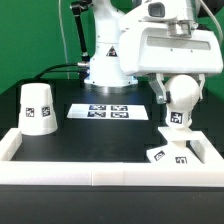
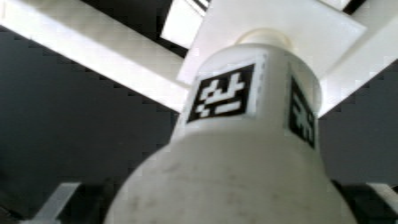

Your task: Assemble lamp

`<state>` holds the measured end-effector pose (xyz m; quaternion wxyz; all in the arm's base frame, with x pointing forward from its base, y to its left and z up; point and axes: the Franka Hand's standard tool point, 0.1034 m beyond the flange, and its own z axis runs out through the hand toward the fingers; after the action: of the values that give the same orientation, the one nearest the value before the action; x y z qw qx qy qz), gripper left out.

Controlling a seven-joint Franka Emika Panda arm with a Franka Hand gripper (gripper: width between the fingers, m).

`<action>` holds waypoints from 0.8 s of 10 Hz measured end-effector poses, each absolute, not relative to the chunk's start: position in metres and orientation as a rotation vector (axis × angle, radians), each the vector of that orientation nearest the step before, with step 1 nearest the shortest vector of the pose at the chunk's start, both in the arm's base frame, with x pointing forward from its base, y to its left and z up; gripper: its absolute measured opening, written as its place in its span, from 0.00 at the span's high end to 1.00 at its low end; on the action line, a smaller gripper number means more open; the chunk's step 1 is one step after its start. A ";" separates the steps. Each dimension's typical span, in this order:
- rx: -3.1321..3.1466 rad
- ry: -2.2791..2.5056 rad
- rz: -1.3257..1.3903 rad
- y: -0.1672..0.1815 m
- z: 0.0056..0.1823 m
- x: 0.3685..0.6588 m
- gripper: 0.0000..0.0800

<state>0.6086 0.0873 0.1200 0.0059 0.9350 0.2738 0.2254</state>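
Currently pincer (image 1: pixel 179 90) is clamped on bulb (image 1: pixel 181 104) by its round head, w/ stem pointing down into base (image 1: pixel 168 155), near counter's (image 1: pixel 100 140) front corner, exterior view's right. Shade (image 1: pixel 38 108) stands at opp. edge, well apart.

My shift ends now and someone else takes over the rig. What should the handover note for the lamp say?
Hand: shut on the bulb, held narrow end down in the base, which lies at the exterior view's right.
Shade: standing alone at the exterior view's left.
Done: bulb is picked up.
Left: screw the bulb tight in the base, then fit the shade.
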 end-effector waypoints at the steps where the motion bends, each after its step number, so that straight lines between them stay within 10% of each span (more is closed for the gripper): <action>1: 2.913 0.850 0.731 0.086 0.120 0.609 0.28; 8: 2.796 0.794 0.912 0.074 0.118 0.600 0.28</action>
<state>0.5998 0.0741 0.1181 0.0476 0.9168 0.2603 0.2990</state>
